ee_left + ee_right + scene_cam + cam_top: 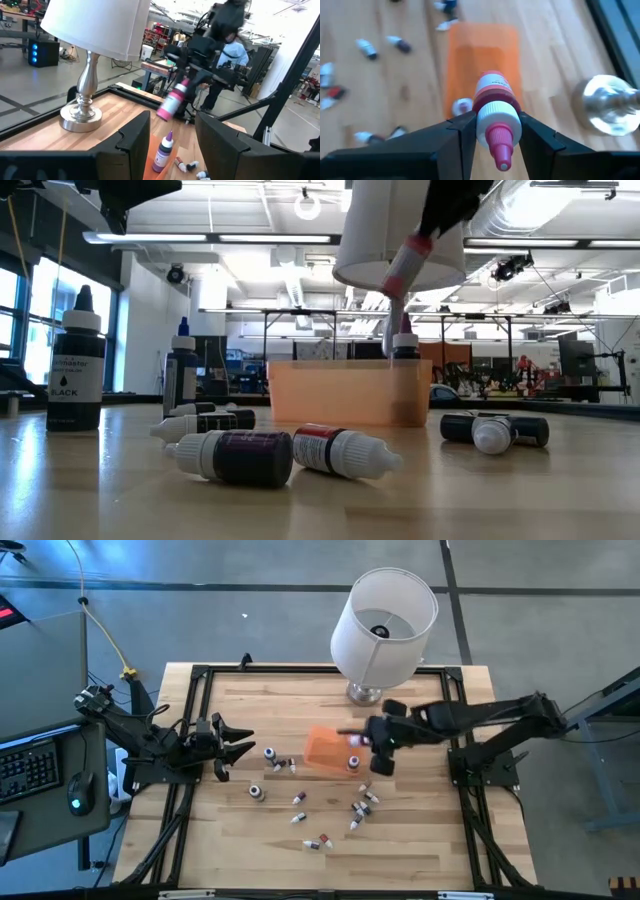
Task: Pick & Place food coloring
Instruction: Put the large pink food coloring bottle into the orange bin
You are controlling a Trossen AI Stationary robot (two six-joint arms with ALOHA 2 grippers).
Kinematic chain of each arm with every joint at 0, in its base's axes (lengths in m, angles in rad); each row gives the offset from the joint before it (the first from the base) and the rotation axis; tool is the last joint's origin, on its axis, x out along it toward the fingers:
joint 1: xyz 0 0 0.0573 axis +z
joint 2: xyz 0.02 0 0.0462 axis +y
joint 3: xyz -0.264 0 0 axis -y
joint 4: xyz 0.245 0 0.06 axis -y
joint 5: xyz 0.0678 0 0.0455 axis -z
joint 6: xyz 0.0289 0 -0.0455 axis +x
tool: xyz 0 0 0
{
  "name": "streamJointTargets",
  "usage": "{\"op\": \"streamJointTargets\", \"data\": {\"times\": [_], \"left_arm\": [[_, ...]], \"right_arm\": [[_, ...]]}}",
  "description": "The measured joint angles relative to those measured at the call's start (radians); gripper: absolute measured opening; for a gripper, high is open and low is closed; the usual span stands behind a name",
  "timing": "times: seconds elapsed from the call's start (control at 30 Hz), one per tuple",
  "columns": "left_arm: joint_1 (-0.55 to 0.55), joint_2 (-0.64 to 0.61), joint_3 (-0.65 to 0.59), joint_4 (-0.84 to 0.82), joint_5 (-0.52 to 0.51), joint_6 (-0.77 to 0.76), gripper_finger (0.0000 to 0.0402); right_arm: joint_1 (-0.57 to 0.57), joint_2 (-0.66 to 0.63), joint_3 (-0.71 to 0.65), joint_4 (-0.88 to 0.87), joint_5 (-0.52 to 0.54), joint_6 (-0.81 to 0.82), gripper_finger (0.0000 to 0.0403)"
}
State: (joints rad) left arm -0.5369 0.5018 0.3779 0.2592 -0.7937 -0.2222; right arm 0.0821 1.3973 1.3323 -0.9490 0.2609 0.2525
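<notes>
- A pink-capped food coloring bottle (493, 112) is pinched by the right gripper (492, 131) above the orange box (328, 749).
- The left gripper (240, 741) is held spread at the table's (420, 840) left.

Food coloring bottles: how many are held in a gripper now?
1. The right gripper holds a pink-tipped bottle above the orange box. The left gripper, near the left edge, is empty.

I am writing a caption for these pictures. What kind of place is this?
Most likely a robotics lab or workshop, not a home. The wooden table sits in a black metal frame with two robot arms. A keyboard stands beside it, and behind it is a large hall with workbenches and ceiling lights.
</notes>
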Motion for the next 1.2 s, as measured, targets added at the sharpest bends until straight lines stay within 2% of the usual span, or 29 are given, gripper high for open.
{"op": "streamJointTargets", "data": {"times": [0.1,0.37,0.67,1.2], "left_arm": [[0.000,0.000,0.000,0.000,0.000,0.000,0.0156],[0.000,0.000,0.000,0.000,0.000,0.008,0.0156],[0.000,0.000,0.000,0.000,0.000,0.008,0.0156],[0.000,0.000,0.000,0.000,0.000,0.008,0.0156]], "right_arm": [[-0.057,0.050,0.000,-0.004,-0.035,-0.030,0.0117],[-0.116,0.231,0.000,-0.013,-0.250,-0.063,0.0116],[-0.115,0.323,-0.001,-0.059,-0.234,-0.081,0.0117],[-0.115,0.323,-0.001,-0.044,-0.269,-0.098,0.0172]]}}
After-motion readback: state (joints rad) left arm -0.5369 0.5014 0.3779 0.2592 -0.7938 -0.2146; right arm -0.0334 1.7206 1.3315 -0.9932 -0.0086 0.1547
